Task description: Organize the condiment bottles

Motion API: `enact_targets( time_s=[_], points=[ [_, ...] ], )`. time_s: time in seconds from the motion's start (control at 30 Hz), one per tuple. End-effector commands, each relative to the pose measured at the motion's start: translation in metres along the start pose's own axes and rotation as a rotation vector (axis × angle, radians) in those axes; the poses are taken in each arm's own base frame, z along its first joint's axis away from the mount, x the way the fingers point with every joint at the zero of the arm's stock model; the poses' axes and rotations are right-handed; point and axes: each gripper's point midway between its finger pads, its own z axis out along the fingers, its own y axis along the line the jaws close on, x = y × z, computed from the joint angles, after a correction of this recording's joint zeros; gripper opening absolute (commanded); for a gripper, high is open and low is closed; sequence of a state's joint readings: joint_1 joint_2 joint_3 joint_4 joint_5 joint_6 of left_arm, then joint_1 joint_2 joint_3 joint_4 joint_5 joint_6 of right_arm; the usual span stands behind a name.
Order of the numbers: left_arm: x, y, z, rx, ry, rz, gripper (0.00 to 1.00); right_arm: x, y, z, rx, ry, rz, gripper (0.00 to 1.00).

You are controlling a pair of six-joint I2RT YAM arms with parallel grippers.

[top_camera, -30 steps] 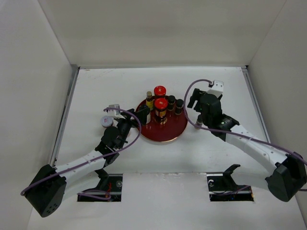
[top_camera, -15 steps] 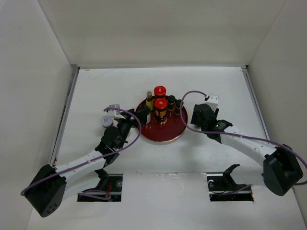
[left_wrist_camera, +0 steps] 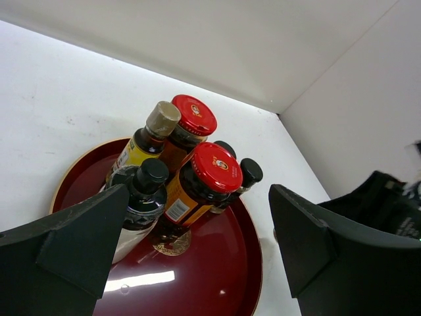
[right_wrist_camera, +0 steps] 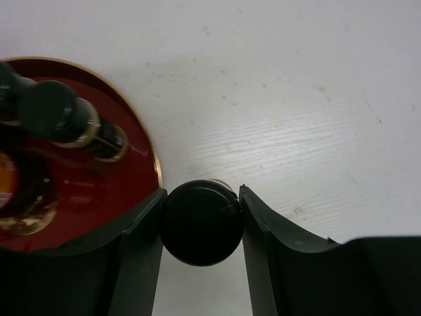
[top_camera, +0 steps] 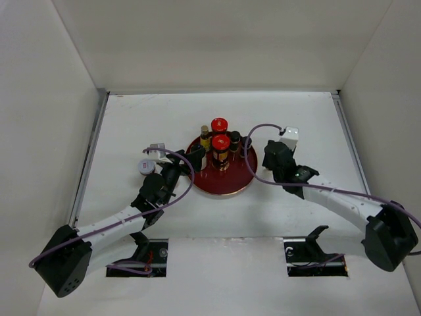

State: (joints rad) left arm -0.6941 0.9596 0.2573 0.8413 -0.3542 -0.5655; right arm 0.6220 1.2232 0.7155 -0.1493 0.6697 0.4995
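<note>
Right hand [right_wrist_camera: 201,194] is found clamped on a black-capped bottle [right_wrist_camera: 200,224], one finger pressed against each side of the cap. The bottle is viewed straight down its long axis and is therefore judged upright; whether its base rests on the surface [right_wrist_camera: 296,99] or is lifted off it cannot be told, since the body is hidden beneath the cap. The bottle is located just outside the gold rim of the red tray [right_wrist_camera: 154,171], on the tray's right side, so that the tray lies to the left of the right hand. Just inside that rim two slim black-capped bottles [right_wrist_camera: 56,108] are noted, close to the held one. Further in, two red-capped jars [left_wrist_camera: 217,166] and a yellowish bottle [left_wrist_camera: 154,128] are grouped at the back of the tray, with bare red floor in front of them. Left hand [left_wrist_camera: 197,192] is held with its fingers wide apart at the tray's left edge and grips nothing. One white-lidded jar is recorded on the surface beside the left arm, off the tray. The right arm is judged to be the nearer to the held bottle's destination; a short leftward carry over the rim is expected, with contact against the two slim bottles assessed as the main hazard.
</note>
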Motion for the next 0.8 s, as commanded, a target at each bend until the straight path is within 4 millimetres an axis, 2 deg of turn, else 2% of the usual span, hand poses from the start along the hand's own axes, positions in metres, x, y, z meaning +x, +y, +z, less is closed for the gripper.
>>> enact_targets(
  time_s=[0.0,0.1,0.2,0.4,0.6,0.77],
  points=[
    [-0.018,-0.014,0.004,0.04,-0.057,-0.024,0.89,-0.053,0.025,-0.023,-0.069,-0.137,0.046,0.37],
    [-0.018,-0.011,0.005,0.031,-0.058,-0.026,0.88,-0.058,0.053,-0.03,-0.153,-0.144,0.048,0.37],
    [-0.022,-0.014,0.003,0.039,-0.065,-0.029,0.88,-0.054,0.08,-0.024,-0.221,-0.134,0.038,0.38],
    [-0.027,-0.008,0.002,0.011,-0.073,-0.026,0.88,-0.039,0.11,-0.005,-0.257,-0.098,0.017,0.39],
    [-0.031,0.0,0.003,-0.04,-0.074,-0.018,0.88,-0.012,0.12,0.015,-0.247,-0.046,-0.015,0.43],
    [-0.034,0.015,0.005,-0.142,-0.059,0.01,0.88,-0.001,0.118,0.022,-0.226,-0.027,-0.034,0.59]
  ],
)
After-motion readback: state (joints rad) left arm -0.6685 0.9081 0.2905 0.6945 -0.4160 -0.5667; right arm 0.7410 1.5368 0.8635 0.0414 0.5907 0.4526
